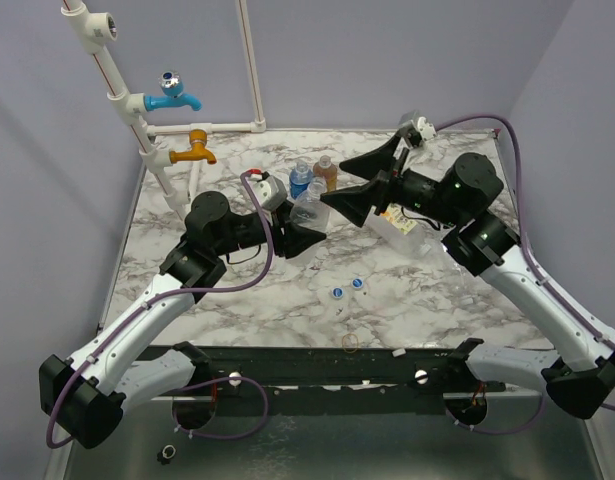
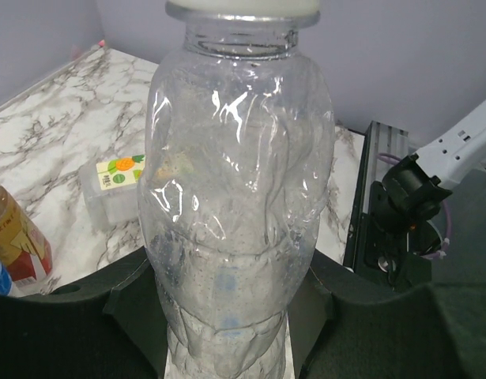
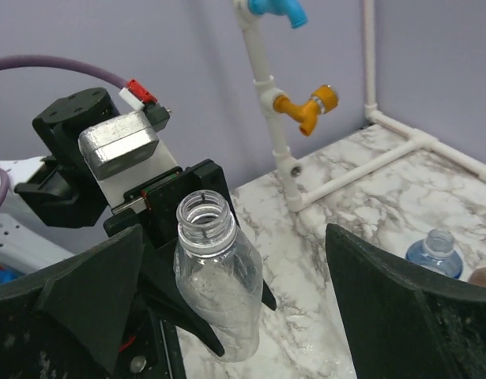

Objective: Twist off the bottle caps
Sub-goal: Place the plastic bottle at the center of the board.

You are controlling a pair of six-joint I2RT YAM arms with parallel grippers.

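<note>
Your left hand [image 1: 305, 232] pinches an uncapped clear plastic bottle [image 3: 219, 292]; right hand [image 3: 235, 229] spread. Two blue-and-white round caps [image 1: 338, 292] lie mid-frame; a blue and an amber bottle stand at the back.

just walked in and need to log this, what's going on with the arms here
The left fingers are shut on a clear plastic bottle, holding it neck up. Its mouth is open, with no cap on it. The right fingers are spread wide on either side of the bottle's neck, gripping nothing. Two blue-and-white caps lie loose on the marble table, and a blue-labelled bottle and an amber bottle stand at the back.
</note>
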